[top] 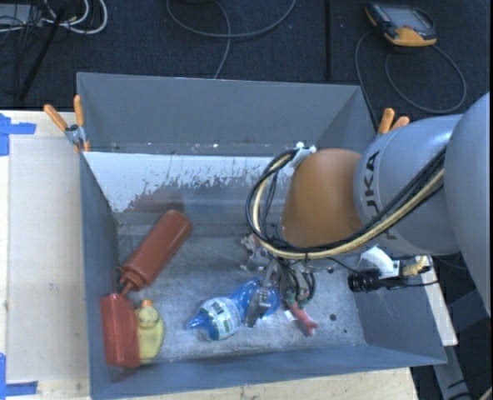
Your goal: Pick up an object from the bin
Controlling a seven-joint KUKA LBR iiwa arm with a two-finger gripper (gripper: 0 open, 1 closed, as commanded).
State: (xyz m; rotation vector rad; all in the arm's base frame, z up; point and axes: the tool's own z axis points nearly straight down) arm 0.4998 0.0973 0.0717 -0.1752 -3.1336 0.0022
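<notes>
My gripper (268,288) is low in the bin, right of the middle, under the arm's orange cover. It sits at the right end of a crumpled blue plastic bottle (221,317) with a white and green label, which lies on the floor near the front wall. The bottle's blue end reaches up against the gripper. Just to the gripper's right, a small red-pink piece (303,320) lies on the floor.
A long red-brown bottle (156,248) lies slanted at the left of the bin. In the front left corner a red oblong thing (118,330) stands beside a small yellow bottle (150,330). The arm and its cables cover the bin's right side.
</notes>
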